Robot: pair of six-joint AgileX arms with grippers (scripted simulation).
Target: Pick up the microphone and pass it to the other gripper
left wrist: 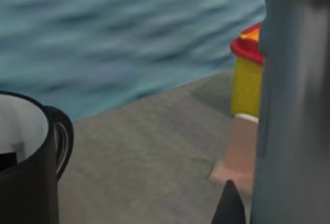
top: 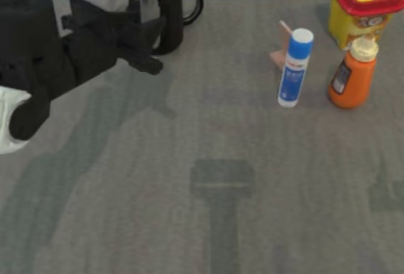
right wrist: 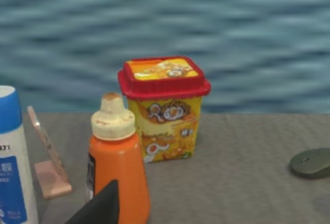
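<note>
The microphone (top: 149,4) stands upright at the back left, its navy head at the top edge of the top view and its silver-grey handle pointing down. My left gripper (top: 149,37) is shut on the handle's lower part, in front of a black mug (top: 173,15). In the left wrist view the handle (left wrist: 294,105) fills one side, with one black fingertip (left wrist: 229,206) right beside it. My right gripper is outside the top view. In the right wrist view one of its fingers (right wrist: 103,208) shows, with nothing beside it.
A blue-and-white glue stick (top: 295,65) and a pink stand (top: 279,50) are at the back centre-right. An orange bottle (top: 353,75) and a yellow tub with a red lid (top: 365,5) stand at the back right. A flat grey oval object (right wrist: 311,162) lies to the right of them.
</note>
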